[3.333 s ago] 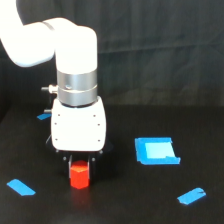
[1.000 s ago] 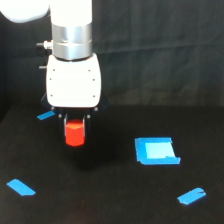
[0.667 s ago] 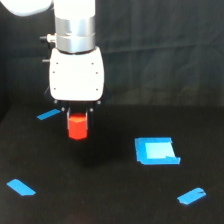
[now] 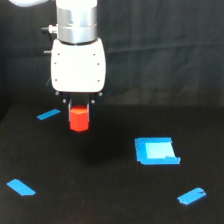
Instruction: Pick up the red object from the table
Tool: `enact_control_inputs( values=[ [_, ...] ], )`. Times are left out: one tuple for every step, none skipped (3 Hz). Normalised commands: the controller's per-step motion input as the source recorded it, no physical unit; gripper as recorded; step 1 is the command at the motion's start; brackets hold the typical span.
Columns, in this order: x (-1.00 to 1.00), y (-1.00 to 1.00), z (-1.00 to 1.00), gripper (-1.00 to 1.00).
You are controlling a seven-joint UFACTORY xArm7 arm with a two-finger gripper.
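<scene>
Exterior view, the only one: we see the fingers (image 4: 79,109) clamped on the red block (image 4: 78,120), which hangs upright straight beneath them, top end tucked between the jaws. Block looks clear of the counter (image 4: 100,200), above its dark surface, toward the view's left of the blue square (image 4: 156,151). We judge the pick done; the block is already lifted.

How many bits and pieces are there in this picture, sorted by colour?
Red: 1, the red object, held up between the gripper's fingers.
Blue: 4, three tape strips and one square patch on the table.
Total: 5
</scene>
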Motion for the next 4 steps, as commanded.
enact_control_inputs(
  values=[
    [0.04, 0.0, 0.11, -1.0],
    [0.07, 0.0, 0.07, -0.98],
    [0.02, 0.04, 0.01, -1.0],
    [0.02, -0.03, -0.04, -0.97]
  ],
)
